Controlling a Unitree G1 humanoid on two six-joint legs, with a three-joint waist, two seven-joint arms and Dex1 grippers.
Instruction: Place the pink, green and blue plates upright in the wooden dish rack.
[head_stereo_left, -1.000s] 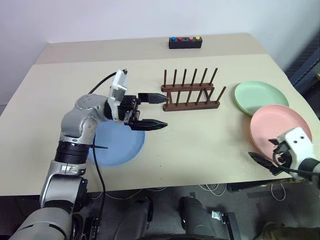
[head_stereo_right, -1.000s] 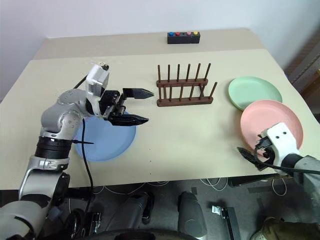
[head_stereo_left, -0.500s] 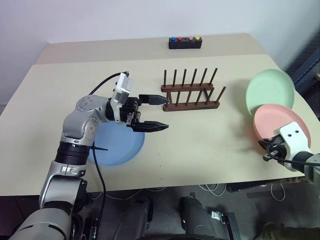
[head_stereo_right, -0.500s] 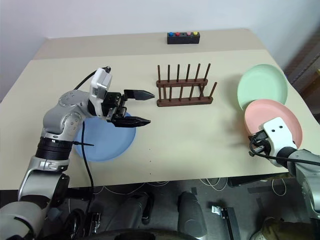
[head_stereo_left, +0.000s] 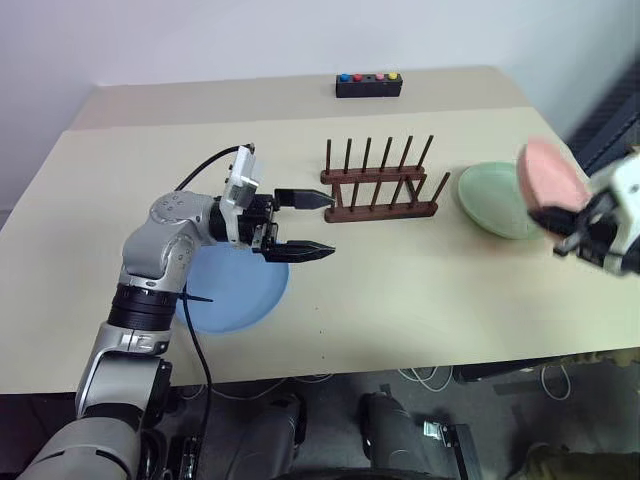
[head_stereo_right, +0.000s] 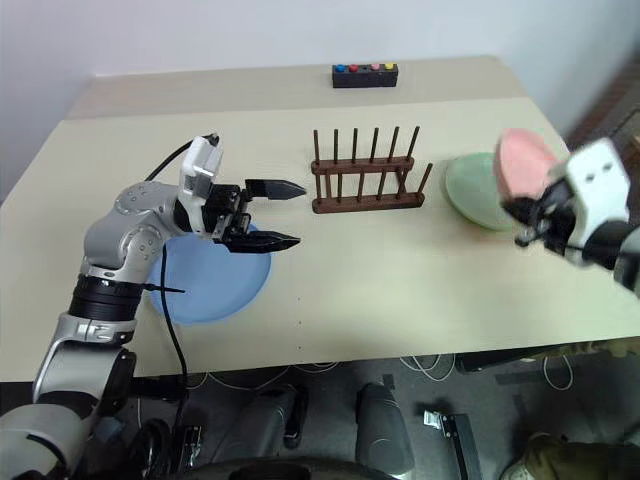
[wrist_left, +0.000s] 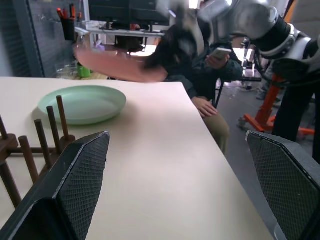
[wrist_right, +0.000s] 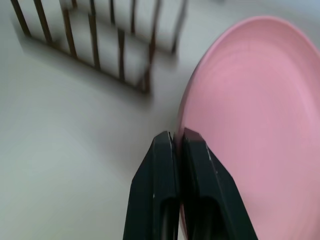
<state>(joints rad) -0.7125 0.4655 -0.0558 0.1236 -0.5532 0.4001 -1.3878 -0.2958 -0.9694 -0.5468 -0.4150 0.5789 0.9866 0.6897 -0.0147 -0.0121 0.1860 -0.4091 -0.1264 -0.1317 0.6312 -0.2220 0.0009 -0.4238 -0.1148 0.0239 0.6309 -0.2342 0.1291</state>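
Pink plate (head_stereo_left: 552, 180), gripped by its rim, now hangs tilted in the air at the right of the head views; a second ago it lay flat on the beige surface (head_stereo_left: 420, 290), partly over the green plate (head_stereo_left: 497, 198). The right gripper (head_stereo_left: 572, 240) has closed on its near edge and lifted it, so the first plate looks ready to travel to the rack (head_stereo_left: 383, 190). The green plate lies flat just right of the rack, uncovered. The blue plate (head_stereo_left: 232, 288) lies flat at the left, well apart from the rack. The left gripper (head_stereo_left: 315, 223) hovers above the blue plate with its fingers spread wide, holding nothing, pointing toward the rack. A black button box (head_stereo_left: 369, 84) sits at the far edge, out of the way. In the left wrist view, the green plate (wrist_left: 82, 103) rests beyond the rack pegs (wrist_left: 45, 140), the pink plate (wrist_left: 117, 64) blurs above it, and a seated person (wrist_left: 210, 75) is behind. In the right wrist view, the black fingers (wrist_right: 172, 190) pinch the pink plate (wrist_right: 260, 130) rim, with the rack (wrist_right: 100, 45) ahead and nothing between.
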